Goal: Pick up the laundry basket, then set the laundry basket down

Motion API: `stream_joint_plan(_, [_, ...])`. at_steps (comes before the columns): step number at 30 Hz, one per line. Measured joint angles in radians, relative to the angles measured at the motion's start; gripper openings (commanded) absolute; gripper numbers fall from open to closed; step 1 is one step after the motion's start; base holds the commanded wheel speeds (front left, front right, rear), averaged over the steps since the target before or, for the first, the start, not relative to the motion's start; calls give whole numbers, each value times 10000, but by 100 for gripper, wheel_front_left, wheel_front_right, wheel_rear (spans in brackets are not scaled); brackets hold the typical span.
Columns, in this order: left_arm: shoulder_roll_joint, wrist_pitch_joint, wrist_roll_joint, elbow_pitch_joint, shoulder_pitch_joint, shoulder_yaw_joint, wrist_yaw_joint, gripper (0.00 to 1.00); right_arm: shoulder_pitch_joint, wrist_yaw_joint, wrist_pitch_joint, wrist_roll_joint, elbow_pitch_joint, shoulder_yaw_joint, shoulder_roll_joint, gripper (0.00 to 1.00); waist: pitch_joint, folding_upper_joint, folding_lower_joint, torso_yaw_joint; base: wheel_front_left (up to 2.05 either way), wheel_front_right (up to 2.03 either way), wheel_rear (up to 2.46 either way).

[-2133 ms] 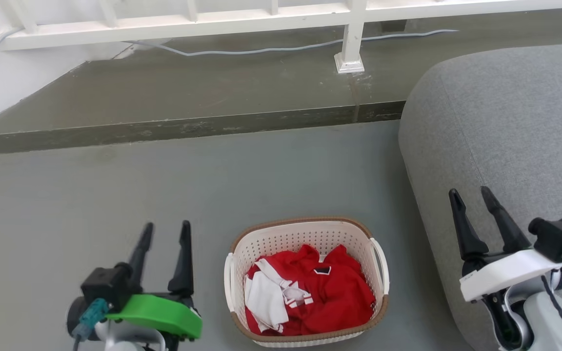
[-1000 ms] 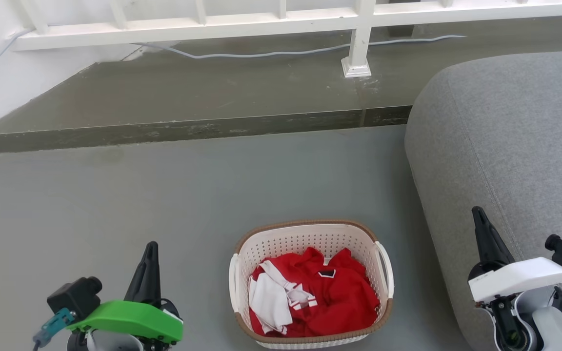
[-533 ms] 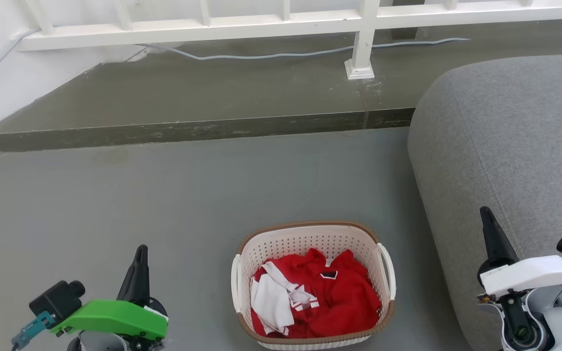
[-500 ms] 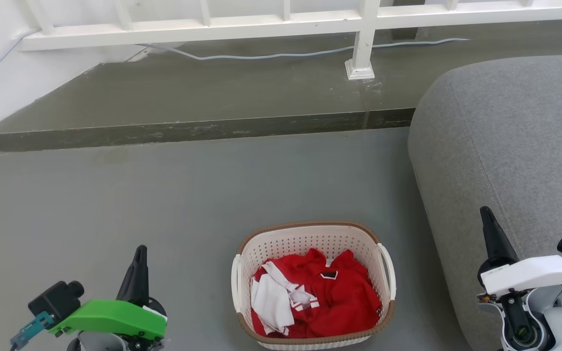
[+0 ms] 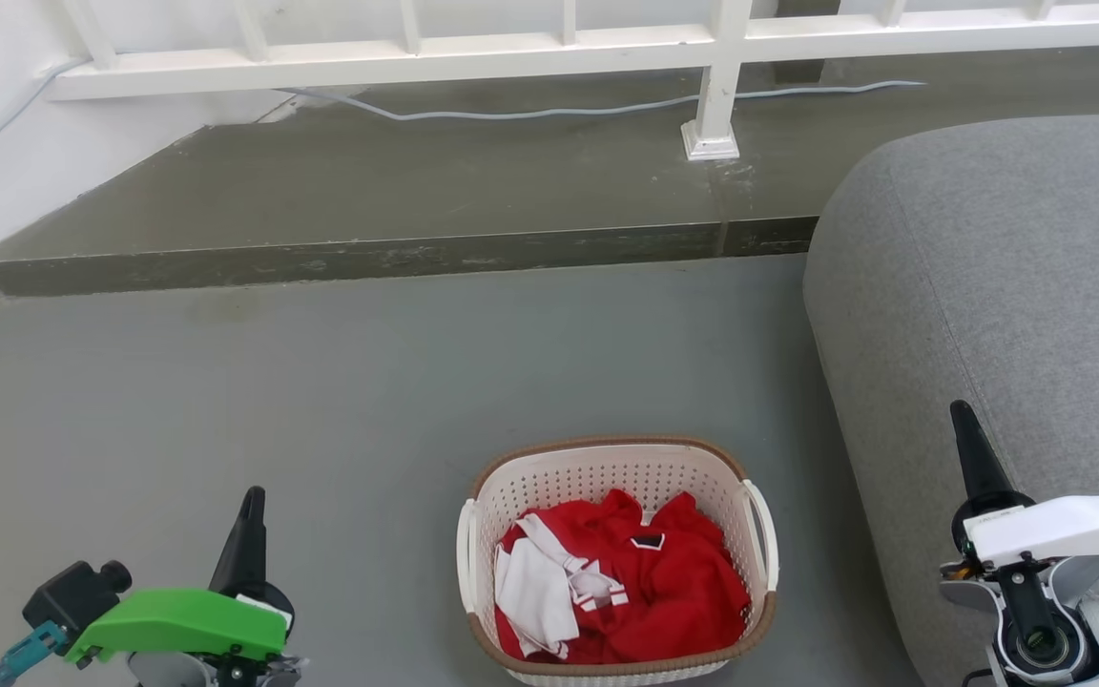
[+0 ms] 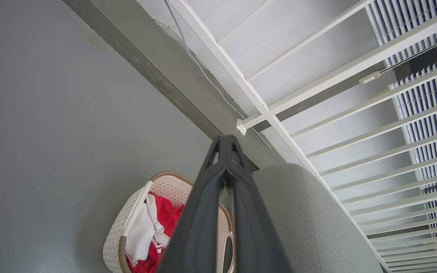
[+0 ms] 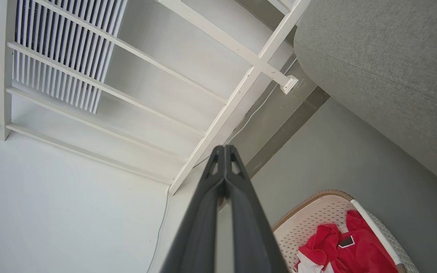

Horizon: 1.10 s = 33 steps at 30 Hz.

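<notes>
The laundry basket (image 5: 607, 474) stands on the grey floor at the bottom centre of the head view, cream perforated plastic with a brown rim and white loop handles on both sides. Red and white clothes (image 5: 650, 596) lie inside it. My left gripper (image 5: 250, 500) is shut and empty, low to the basket's left and well apart from it. My right gripper (image 5: 963, 413) is also shut and empty, to the basket's right in front of the sofa. The left wrist view shows its fingers (image 6: 203, 212) pressed together above the basket (image 6: 127, 227). The right wrist view shows the basket (image 7: 313, 214) at lower right.
A grey sofa (image 5: 998, 277) fills the right side, close to the basket and right arm. A raised dark step (image 5: 368, 256) crosses the floor ahead, with a white railing (image 5: 511, 50), its post (image 5: 714, 105) and a pale cable (image 5: 559, 110) on it. Open floor lies left of the basket.
Both grippers went from open to shut and dropped lower and outward in the head view. The camera has shifted slightly; the basket has stayed on the floor.
</notes>
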Motion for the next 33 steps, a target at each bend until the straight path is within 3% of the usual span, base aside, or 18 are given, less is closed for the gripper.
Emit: stream_joint_plan(33, [176, 940, -3912, 474, -367, 886, -523, 0, -281, 4, 1064, 3797, 113, -924, 316, 0, -130, 0, 0, 220, 0, 0, 0])
